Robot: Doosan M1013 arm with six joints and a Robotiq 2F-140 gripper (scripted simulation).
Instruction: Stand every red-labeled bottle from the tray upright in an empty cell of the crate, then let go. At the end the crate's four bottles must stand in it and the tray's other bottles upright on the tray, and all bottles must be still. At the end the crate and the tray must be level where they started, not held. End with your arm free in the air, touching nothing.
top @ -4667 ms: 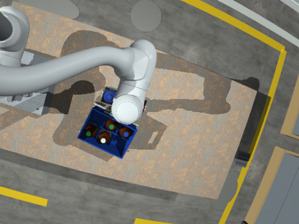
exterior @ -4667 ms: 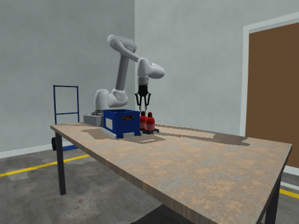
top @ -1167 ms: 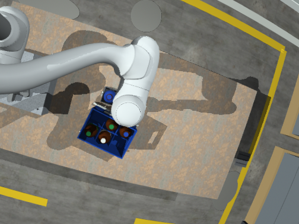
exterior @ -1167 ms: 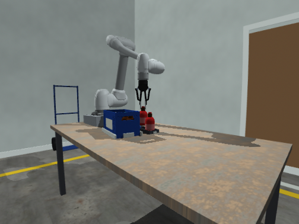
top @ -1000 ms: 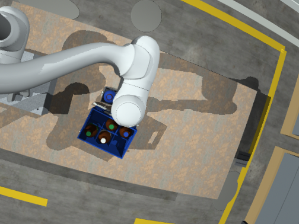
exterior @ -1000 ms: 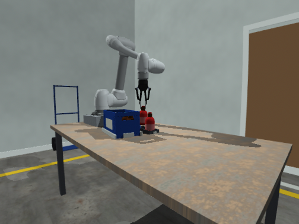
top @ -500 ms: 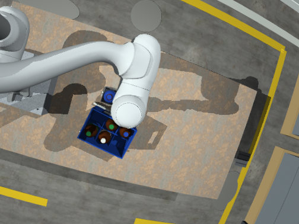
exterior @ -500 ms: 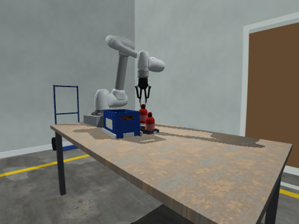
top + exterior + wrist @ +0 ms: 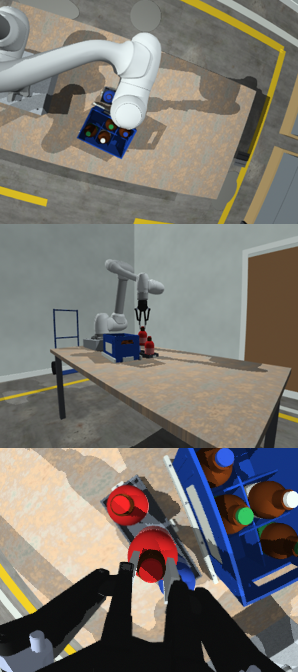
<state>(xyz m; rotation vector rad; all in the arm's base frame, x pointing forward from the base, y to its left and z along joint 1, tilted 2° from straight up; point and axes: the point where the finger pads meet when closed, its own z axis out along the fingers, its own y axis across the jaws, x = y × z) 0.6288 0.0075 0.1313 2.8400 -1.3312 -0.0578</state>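
Note:
My gripper (image 9: 142, 326) (image 9: 151, 564) is shut on the neck of a red bottle (image 9: 142, 335) (image 9: 150, 541), which hangs upright just above the tray (image 9: 155, 354) (image 9: 155, 520). Another red bottle (image 9: 149, 345) (image 9: 141, 505) stands on the tray's one end. A blue bottle (image 9: 109, 96) (image 9: 186, 579) is at the other end, partly behind the held bottle in the wrist view. The blue crate (image 9: 84, 122) (image 9: 121, 354) (image 9: 227, 560) holds brown bottles with a white cap (image 9: 103, 140), a blue cap (image 9: 125, 134) and green caps (image 9: 111, 126) (image 9: 88, 133). In the top view its upper-left and lower-right cells are empty.
The crate stands close beside the tray, its high walls facing it. In the top view the arm (image 9: 128, 115) overhangs the crate's upper edge and hides the red bottles. The robot base plate (image 9: 36, 102) is at the table's left.

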